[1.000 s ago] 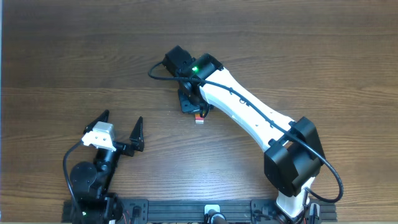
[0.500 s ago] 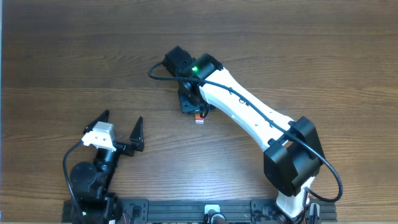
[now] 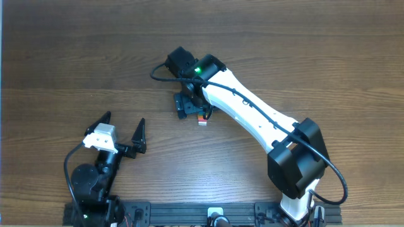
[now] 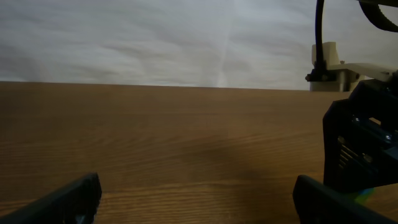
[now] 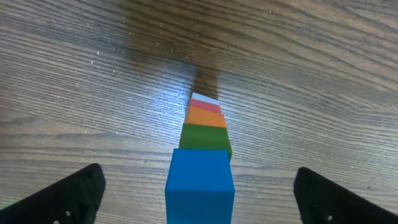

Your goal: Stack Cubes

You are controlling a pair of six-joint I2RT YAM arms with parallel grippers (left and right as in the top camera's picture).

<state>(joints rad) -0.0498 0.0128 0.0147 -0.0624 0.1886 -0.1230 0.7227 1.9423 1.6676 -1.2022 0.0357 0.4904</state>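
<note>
A stack of cubes stands on the wooden table (image 5: 74, 74). The blue cube (image 5: 199, 180) is on top, with the green cube (image 5: 204, 135), the orange cube (image 5: 204, 116), a red one and a white one showing beneath it. My right gripper (image 5: 199, 190) hangs over the stack, open, its fingers wide apart on either side of the blue cube and clear of it. From above, the right gripper (image 3: 192, 106) covers most of the stack (image 3: 202, 120). My left gripper (image 3: 124, 128) stands open near the front left, holding nothing.
The right arm (image 3: 252, 120) stretches from the front right to the table's middle. Its dark gripper body (image 4: 360, 143) shows in the left wrist view. Bare wood lies all around the stack and across the far half of the table (image 3: 303, 38).
The right gripper's fingers have spread apart around the stack, one black finger now showing farther left. The left arm has stayed still.
</note>
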